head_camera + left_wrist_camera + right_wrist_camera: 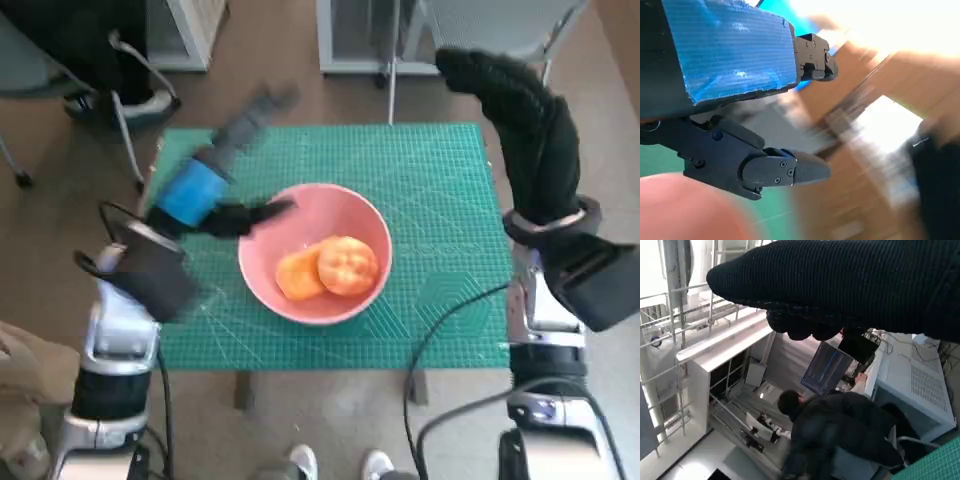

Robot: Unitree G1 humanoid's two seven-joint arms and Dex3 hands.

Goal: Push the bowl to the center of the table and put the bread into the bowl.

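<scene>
Pink round plastic bowl seen near middle of green gridded cutting mat covering counter; two golden-brown bread rolls already lying inside.

Left hand blurred just beside bowl rim, fingers spread apart, nothing held. Right hand raised over far right mat corner; finger state cannot be told.

Task judged nearly complete. Left hand best drawn back clear of rim, so bowl is not nudged off centre.

No brand, label or legible writing made out.

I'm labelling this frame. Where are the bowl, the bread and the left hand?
bowl (262, 262): head view, on its pink left inner wall.
bread (347, 265): head view, on the round piece's top.
left hand (196, 190): head view, on its blue-taped back.
</scene>
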